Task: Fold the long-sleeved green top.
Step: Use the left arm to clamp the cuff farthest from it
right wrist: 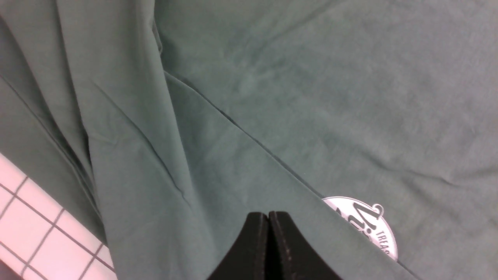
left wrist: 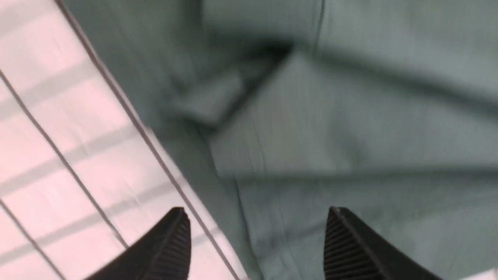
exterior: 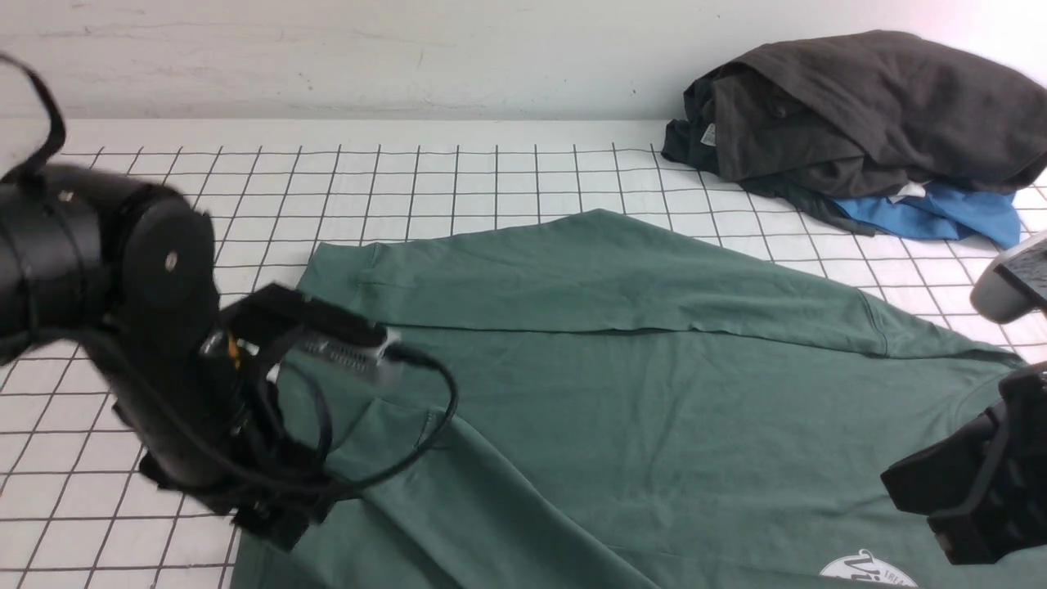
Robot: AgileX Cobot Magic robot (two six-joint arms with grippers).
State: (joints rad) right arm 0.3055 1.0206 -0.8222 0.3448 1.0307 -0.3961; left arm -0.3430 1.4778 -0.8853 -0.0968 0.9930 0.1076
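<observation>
Green is the colour to watch: the green long-sleeved top [exterior: 654,393] lies spread chest-up across the gridded worktop [exterior: 409,180], filling the near half from the left arm over to the right one. Look at the sleeves. The far sleeve [exterior: 589,278] is laid across the upper body, cuff pointing left, and the near sleeve [exterior: 491,491] runs diagonally over the front, its edge just clipping the white logo [right wrist: 365,225]. So the sleeve folds look done, I'd say, though the near one sits a bit rumpled at the cuff. The left claw [left wrist: 256,217] hangs over the top's left edge with its jaws spread wide and nothing between them. The right claw [right wrist: 268,217] is pressed fully shut high above the near sleeve, beside the logo, and seems to grip no cloth. What's left, by my reckoning, is folding the body itself, which is wide open and flat. Off in the far right corner, a charcoal garment [exterior: 867,106] is heaped on a blue garment [exterior: 941,213], well apart from the action.
</observation>
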